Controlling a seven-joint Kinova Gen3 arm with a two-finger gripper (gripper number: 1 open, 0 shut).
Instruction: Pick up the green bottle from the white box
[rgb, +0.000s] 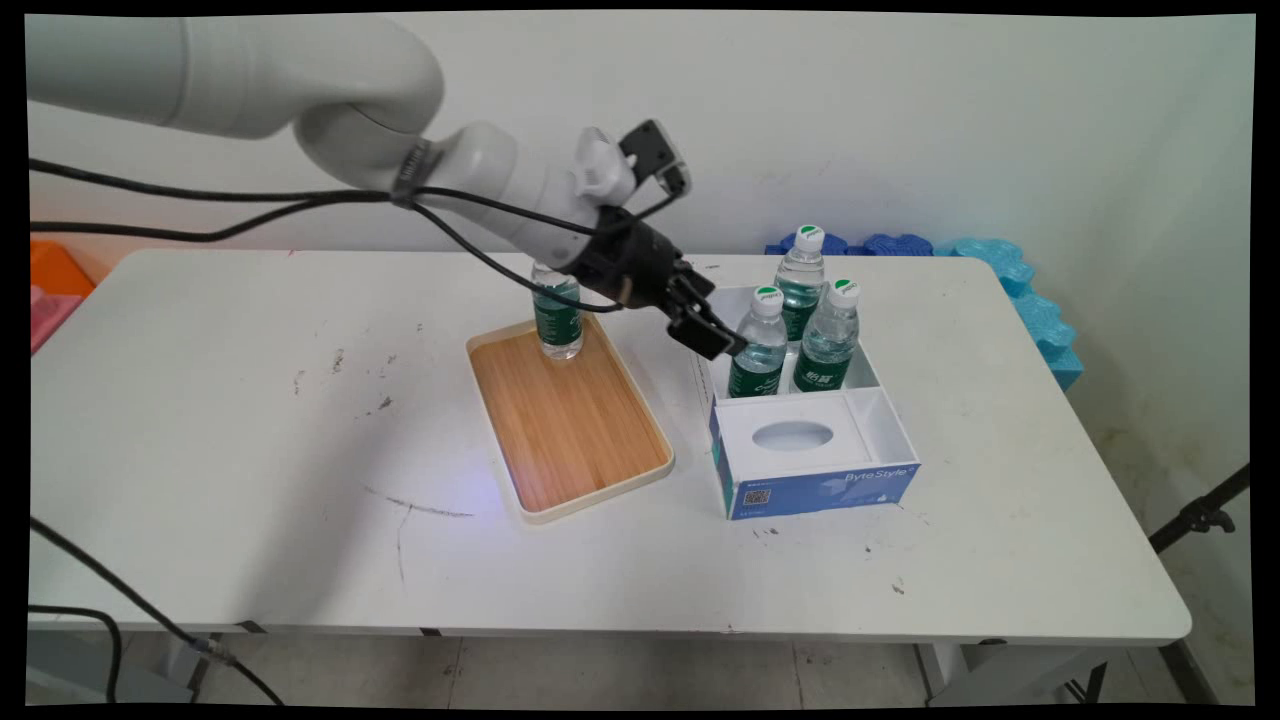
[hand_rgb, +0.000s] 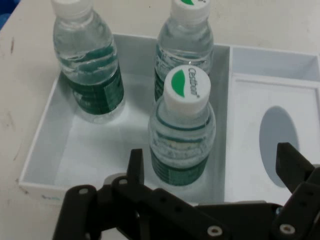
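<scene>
White and scuffed, the table (rgb: 250, 450) runs back to a pale wall, with blue foam blocks (rgb: 1010, 280) bunched at its far right corner. I see my gripper (rgb: 712, 335) hanging with its fingers (hand_rgb: 135, 167) spread wide and holding nothing, just at the left edge of the far, open part of a white box (rgb: 870, 400) with a blue printed front. Three clear water bottles stand upright in the box's open compartment; the nearest bottle (hand_rgb: 182, 137), with a green-and-white cap and green label, sits directly between my fingers in the hand view, a little beyond their tips. The other two, one (hand_rgb: 90, 70) to its left and one (hand_rgb: 185, 45) behind it, are cut off at the top of that view. The box's other part is a flat white panel with an oval opening (rgb: 792, 436). Left of the box lies a wood-grained tray (rgb: 570, 420) with a cream rim and rounded corners, carrying a fourth bottle (rgb: 558, 320) at its far end, its cap hidden behind my arm.
</scene>
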